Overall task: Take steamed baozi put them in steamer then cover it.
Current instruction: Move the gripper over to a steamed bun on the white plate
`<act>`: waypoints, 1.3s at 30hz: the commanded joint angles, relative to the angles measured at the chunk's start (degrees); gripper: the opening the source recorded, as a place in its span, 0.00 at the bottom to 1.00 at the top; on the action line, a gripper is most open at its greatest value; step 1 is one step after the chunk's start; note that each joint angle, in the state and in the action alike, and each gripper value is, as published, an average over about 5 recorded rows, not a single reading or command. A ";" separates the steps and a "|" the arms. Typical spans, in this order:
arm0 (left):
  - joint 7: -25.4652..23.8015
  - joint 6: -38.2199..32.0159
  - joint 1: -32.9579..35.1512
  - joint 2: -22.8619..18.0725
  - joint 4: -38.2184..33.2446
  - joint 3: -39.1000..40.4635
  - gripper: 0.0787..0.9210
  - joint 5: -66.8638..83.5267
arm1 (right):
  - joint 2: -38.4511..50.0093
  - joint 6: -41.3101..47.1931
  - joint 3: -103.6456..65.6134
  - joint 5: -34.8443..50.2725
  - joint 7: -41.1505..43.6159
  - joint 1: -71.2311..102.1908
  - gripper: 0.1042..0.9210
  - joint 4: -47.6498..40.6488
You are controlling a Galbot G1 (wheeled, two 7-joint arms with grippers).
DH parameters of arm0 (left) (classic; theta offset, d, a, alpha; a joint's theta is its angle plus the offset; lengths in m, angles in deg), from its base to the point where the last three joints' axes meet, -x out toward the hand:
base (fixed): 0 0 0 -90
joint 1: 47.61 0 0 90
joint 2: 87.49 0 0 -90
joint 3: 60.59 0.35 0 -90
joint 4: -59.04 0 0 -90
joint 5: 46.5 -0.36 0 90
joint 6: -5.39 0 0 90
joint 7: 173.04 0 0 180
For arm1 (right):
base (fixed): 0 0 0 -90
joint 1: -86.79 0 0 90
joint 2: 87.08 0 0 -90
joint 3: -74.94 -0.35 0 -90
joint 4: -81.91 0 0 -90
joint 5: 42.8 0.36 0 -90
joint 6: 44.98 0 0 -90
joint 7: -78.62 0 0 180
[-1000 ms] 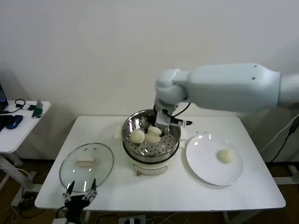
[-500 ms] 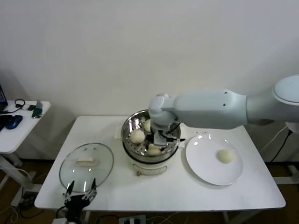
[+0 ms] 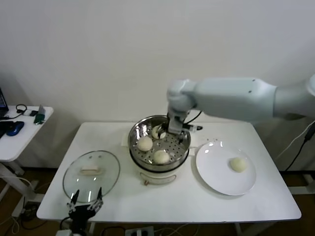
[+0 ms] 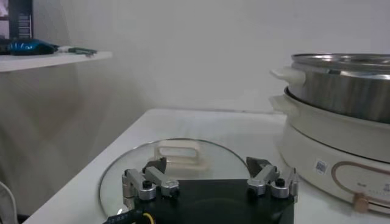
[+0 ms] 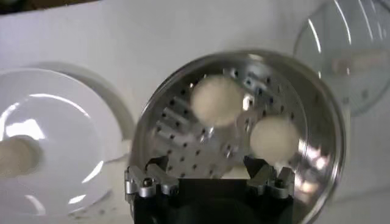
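Three smooth cream-white baozi [image 3: 161,156] sitting on perforated tray inside shiny stainless steamer [image 3: 136,129] at table centre. Fourth bun [image 3: 238,164] alone on flat glossy white plate [image 3: 216,175], just right of steamer. Right gripper [image 5: 210,178] poised above steamer's rear rim, jaws spread and holding nothing; remaining bun off to its right and nearer table front, clearly on right arm's side. Round glass cover [image 3: 91,175] with metal rim and oblong cream handle lying flat at front left. Left gripper [image 4: 210,180] parked beside cover, jaws apart, empty.
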 commanded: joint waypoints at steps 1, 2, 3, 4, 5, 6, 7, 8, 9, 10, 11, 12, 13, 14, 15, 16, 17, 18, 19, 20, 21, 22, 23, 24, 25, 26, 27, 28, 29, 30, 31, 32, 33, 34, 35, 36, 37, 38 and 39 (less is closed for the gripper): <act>-0.02 -0.14 -0.16 0.33 0.09 0.12 0.88 0.02 | 15.57 11.43 12.68 29.01 7.67 -14.46 0.88 -4.23; -0.02 -0.15 -0.22 0.34 0.05 0.18 0.88 0.12 | 17.97 12.57 15.54 28.76 7.13 -15.27 0.88 -3.40; -0.02 -0.16 -0.28 0.32 0.00 0.23 0.88 0.20 | 20.58 13.55 18.12 27.52 6.48 -15.57 0.88 -2.57; -0.01 -0.18 -0.36 0.27 -0.04 0.29 0.88 0.28 | 23.08 14.47 20.23 25.89 5.69 -15.41 0.88 -1.87; 0.00 -0.21 -0.43 0.20 -0.06 0.34 0.88 0.35 | 25.50 15.31 21.67 23.95 4.92 -14.58 0.88 -1.42; 0.00 -0.22 -0.51 0.13 -0.09 0.41 0.88 0.39 | 27.72 15.98 22.36 21.81 4.19 -13.09 0.88 -1.32; -0.01 -0.24 -0.54 0.05 -0.12 0.48 0.88 0.40 | 29.55 16.57 22.41 19.99 3.56 -11.35 0.88 -1.35; -0.02 -0.26 -0.54 0.00 -0.14 0.56 0.88 0.40 | 31.08 17.36 21.68 18.16 2.77 -8.83 0.88 -1.41; -0.05 -0.27 -0.50 -0.03 -0.16 0.62 0.88 0.38 | 32.50 18.10 20.47 16.36 2.07 -6.07 0.88 -1.51; -0.08 -0.29 -0.46 -0.03 -0.17 0.68 0.88 0.37 | 33.60 18.74 18.98 14.74 1.40 -3.39 0.88 -1.62; -0.09 -0.32 -0.42 -0.01 -0.15 0.72 0.88 0.38 | 34.48 19.41 17.00 12.98 0.69 -0.32 0.88 -1.78; -0.10 -0.35 -0.41 0.02 -0.09 0.69 0.88 0.40 | 35.36 20.18 14.78 11.10 0.01 3.05 0.88 -2.01; -0.11 -0.38 -0.42 0.03 -0.02 0.64 0.88 0.42 | 35.81 20.71 12.72 9.83 -0.50 5.59 0.88 -2.23; -0.11 -0.40 -0.44 0.04 0.05 0.57 0.88 0.46 | 35.97 21.37 10.57 8.55 -1.22 8.43 0.88 -2.54; -0.10 -0.44 -0.45 0.05 0.12 0.48 0.88 0.49 | 35.93 22.18 8.16 7.22 -2.00 11.62 0.88 -2.94; -0.10 -0.48 -0.47 0.04 0.20 0.38 0.88 0.51 | 35.72 22.87 6.07 6.21 -2.65 14.26 0.88 -3.32; -0.10 -0.51 -0.47 0.03 0.27 0.29 0.88 0.51 | 35.31 23.55 3.87 5.25 -3.38 17.06 0.88 -3.76; -0.09 -0.55 -0.47 0.01 0.33 0.20 0.88 0.52 | 34.81 24.25 1.69 4.34 -4.12 19.75 0.88 -4.33; -0.08 -0.59 -0.47 -0.02 0.41 0.11 0.88 0.53 | 34.23 24.80 -0.06 3.68 -4.67 21.96 0.88 -4.87; -0.07 -0.61 -0.47 -0.05 0.50 0.04 0.88 0.54 | 33.58 25.13 -1.61 3.00 -5.15 23.82 0.88 -5.51; -0.06 -0.63 -0.48 -0.10 0.61 -0.02 0.88 0.54 | 32.81 25.52 -3.32 2.35 -5.75 25.82 0.88 -6.34; -0.05 -0.65 -0.49 -0.13 0.72 -0.07 0.88 0.55 | 32.03 25.89 -4.92 1.85 -6.33 27.40 0.88 -7.29; -0.05 -0.67 -0.51 -0.16 0.84 -0.11 0.88 0.55 | 31.13 26.19 -6.25 1.36 -6.89 28.93 0.88 -8.33; -0.04 -0.69 -0.52 -0.19 0.97 -0.16 0.88 0.55 | 30.25 26.45 -7.50 0.93 -7.43 30.21 0.88 -9.43; -0.03 -0.71 -0.53 -0.22 1.09 -0.21 0.88 0.55 | 29.34 26.66 -8.59 0.62 -7.89 31.22 0.88 -10.67; -0.02 -0.73 -0.55 -0.23 1.21 -0.26 0.88 0.55 | 28.53 26.72 -9.37 0.33 -8.11 31.94 0.88 -11.89; 0.00 -0.74 -0.57 -0.26 1.35 -0.30 0.88 0.54 | 27.74 26.64 -9.89 0.01 -8.21 32.48 0.88 -13.01; 0.01 -0.75 -0.58 -0.27 1.49 -0.32 0.88 0.52 | 27.03 26.49 -10.27 -0.24 -8.22 32.92 0.88 -14.07; 0.02 -0.76 -0.60 -0.29 1.61 -0.32 0.88 0.51 | 26.35 26.32 -10.58 -0.44 -8.17 33.30 0.88 -15.05; 0.02 -0.77 -0.61 -0.32 1.72 -0.30 0.88 0.50 | 25.88 26.13 -10.79 -0.56 -8.07 33.62 0.88 -15.77; 0.02 -0.77 -0.61 -0.35 1.80 -0.27 0.88 0.48 | 25.42 25.94 -10.99 -0.73 -7.96 33.95 0.88 -16.38; 0.01 -0.77 -0.62 -0.37 1.87 -0.24 0.88 0.46 | 25.04 25.74 -11.25 -0.91 -7.86 34.31 0.88 -17.00; 0.01 -0.76 -0.63 -0.39 1.92 -0.22 0.88 0.45 | 24.74 25.58 -11.53 -1.04 -7.83 34.70 0.88 -17.52; 0.01 -0.75 -0.65 -0.40 1.98 -0.20 0.88 0.43 | 24.44 25.44 -11.97 -1.15 -7.85 35.17 0.88 -18.13; 0.01 -0.75 -0.67 -0.39 2.05 -0.20 0.88 0.41 | 24.11 25.34 -12.49 -1.25 -7.92 35.70 0.88 -18.80; 0.00 -0.76 -0.71 -0.37 2.15 -0.19 0.88 0.40 | 23.79 25.21 -13.09 -1.34 -8.07 36.21 0.88 -19.55; 0.00 -0.79 -0.74 -0.35 2.25 -0.18 0.88 0.38 | 23.41 25.03 -13.82 -1.51 -8.22 36.75 0.88 -20.38; 0.00 -0.81 -0.78 -0.34 2.36 -0.16 0.88 0.37 | 23.01 24.87 -14.48 -1.66 -8.36 37.20 0.88 -21.15; 0.00 -0.84 -0.81 -0.33 2.47 -0.13 0.88 0.35 | 22.57 24.69 -15.10 -1.80 -8.48 37.54 0.88 -21.97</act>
